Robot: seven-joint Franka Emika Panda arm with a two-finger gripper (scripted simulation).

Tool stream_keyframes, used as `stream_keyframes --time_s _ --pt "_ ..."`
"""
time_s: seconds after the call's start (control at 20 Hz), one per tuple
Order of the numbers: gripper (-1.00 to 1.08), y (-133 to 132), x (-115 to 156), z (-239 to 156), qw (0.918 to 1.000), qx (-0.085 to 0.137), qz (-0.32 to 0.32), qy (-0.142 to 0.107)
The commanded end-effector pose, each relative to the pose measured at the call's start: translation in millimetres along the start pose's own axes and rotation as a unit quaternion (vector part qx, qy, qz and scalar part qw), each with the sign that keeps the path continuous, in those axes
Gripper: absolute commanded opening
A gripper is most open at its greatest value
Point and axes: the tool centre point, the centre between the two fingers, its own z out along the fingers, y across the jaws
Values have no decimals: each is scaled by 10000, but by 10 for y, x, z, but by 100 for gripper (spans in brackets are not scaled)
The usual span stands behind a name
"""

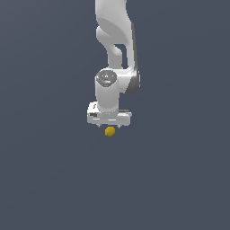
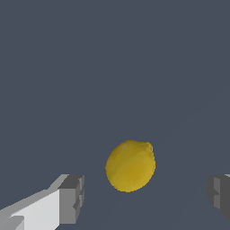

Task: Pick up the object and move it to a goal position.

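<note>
I see gripper [image 2: 143, 195] spread wide, holding nothing. Lump [image 2: 130, 165] yellow, roundish, sits between two grey fingertips [image 2: 72, 198], touching neither, gap on both sides. In exterior view, white arm [image 1: 114, 49] hangs from above; lump [image 1: 109, 131] just under gripper [image 1: 110, 123]. Plain dark grey floor [image 1: 45, 179] all around.

Surface around the lump: I see plain dark ground on every side in the exterior view, nothing standing on it.
Between the fingers: in the wrist view the yellow lump [image 2: 130, 165] sits in the gap of the gripper [image 2: 146, 195], with free room on both sides of it.
Fingers: spread wide, neither pad [image 2: 72, 199] touching the lump.
Overhead: only the arm [image 1: 115, 49] itself, upper centre of the exterior view.
</note>
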Motion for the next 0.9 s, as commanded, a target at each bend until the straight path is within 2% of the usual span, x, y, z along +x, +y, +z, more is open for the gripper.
stream_keyframes --time_s 0.0,0.55,0.85 --pt "100 -8 -71 122 10000 20 63 -26" --pt "100 -16 -136 276 9999 32 108 -57" --pt "100 -17 -153 547 9999 34 115 -56"
